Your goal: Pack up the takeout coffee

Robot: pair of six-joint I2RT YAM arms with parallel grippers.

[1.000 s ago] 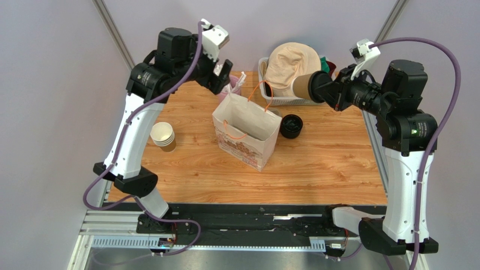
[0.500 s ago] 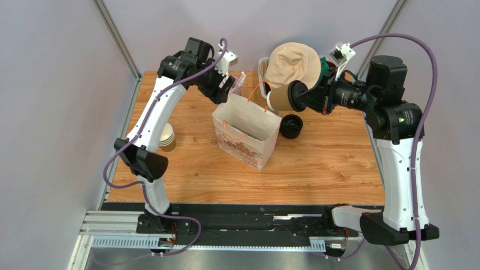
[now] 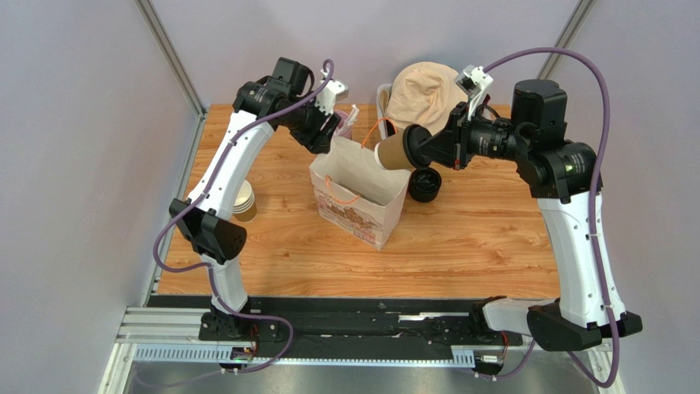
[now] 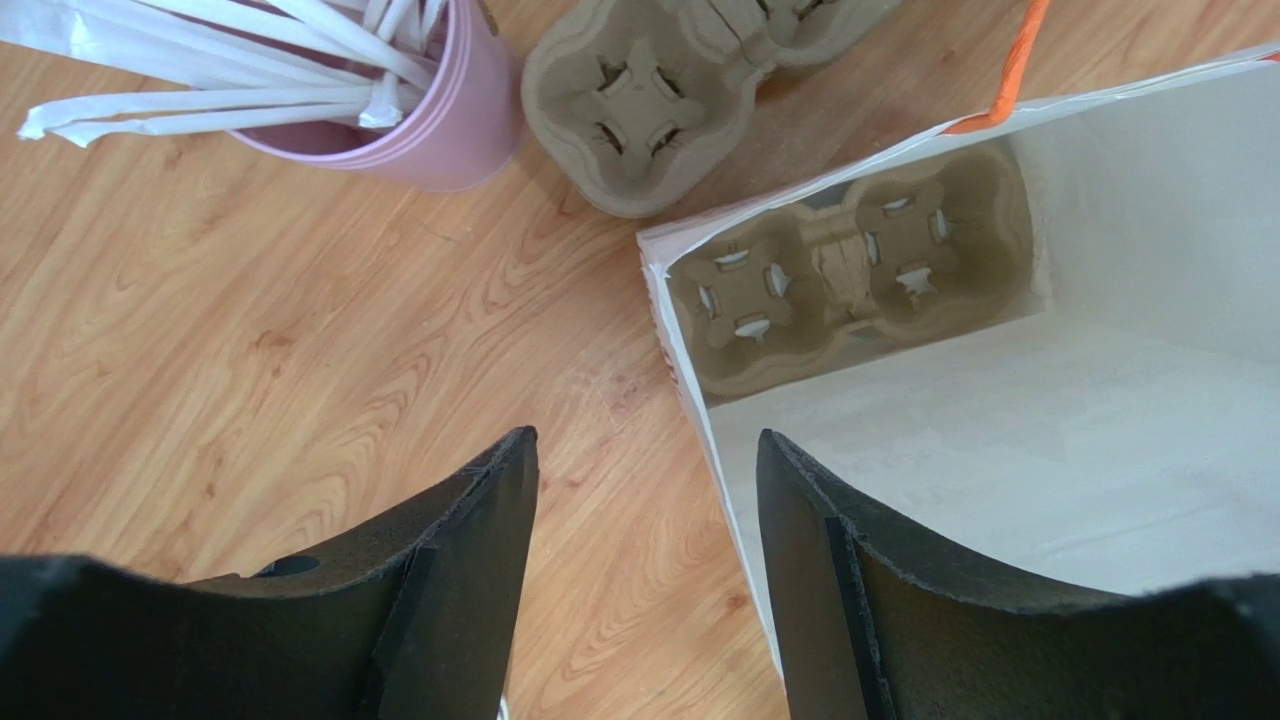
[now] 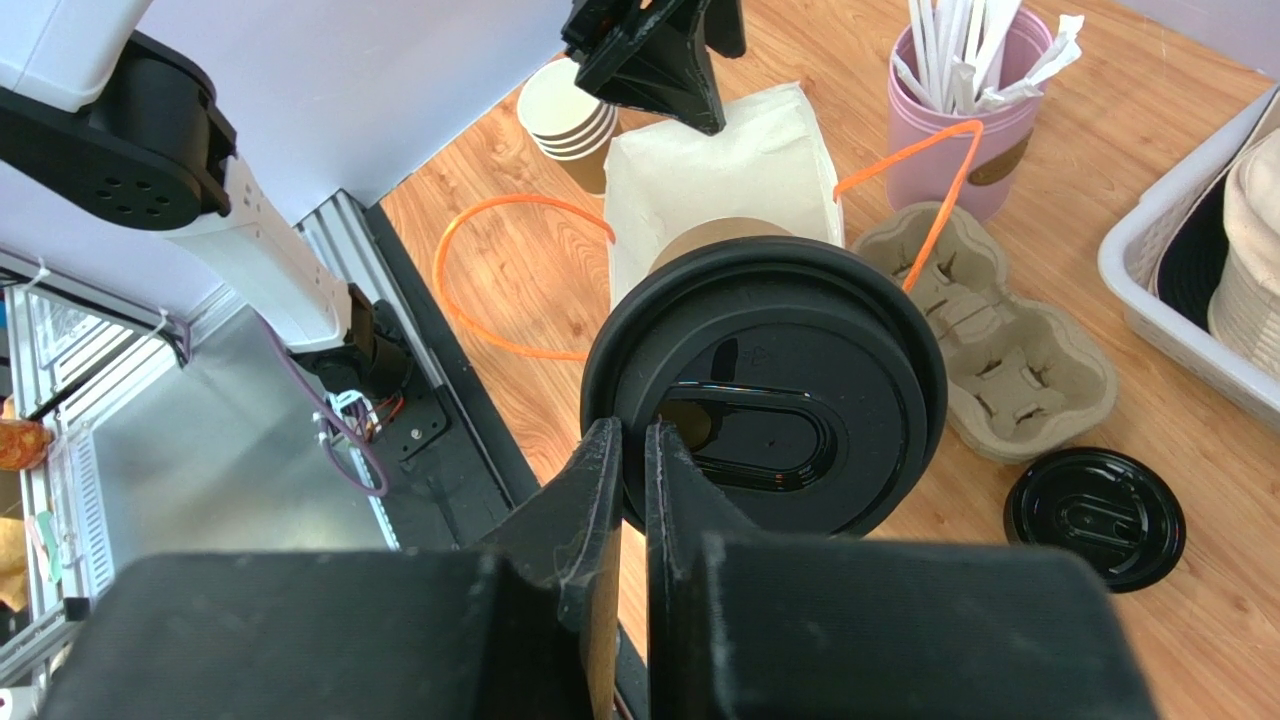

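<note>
The takeout coffee [image 3: 394, 153], a brown paper cup with a black lid [image 5: 766, 383], hangs tilted on its side over the right rim of the white paper bag [image 3: 361, 193]. My right gripper [image 3: 421, 148] is shut on the lid's rim, the fingers pinching it in the right wrist view [image 5: 633, 428]. My left gripper [image 3: 329, 135] is at the bag's far left corner. It stands open [image 4: 646, 450], and the bag's white edge [image 4: 706, 450] runs between its fingers without touching them. A cardboard cup carrier [image 4: 849, 270] lies inside the bag.
A second cardboard carrier [image 5: 1007, 353] and a pink cup of straws [image 5: 969, 105] stand behind the bag. Loose black lids [image 3: 425, 184] lie to its right. Stacked lidless cups [image 3: 238, 199] sit at the left. A white basket [image 3: 384, 98] with a beige hat is at the back.
My right arm has carried the coffee leftward from the basket to above the bag's mouth. My left gripper has come down to the bag's corner and its jaws have narrowed.
</note>
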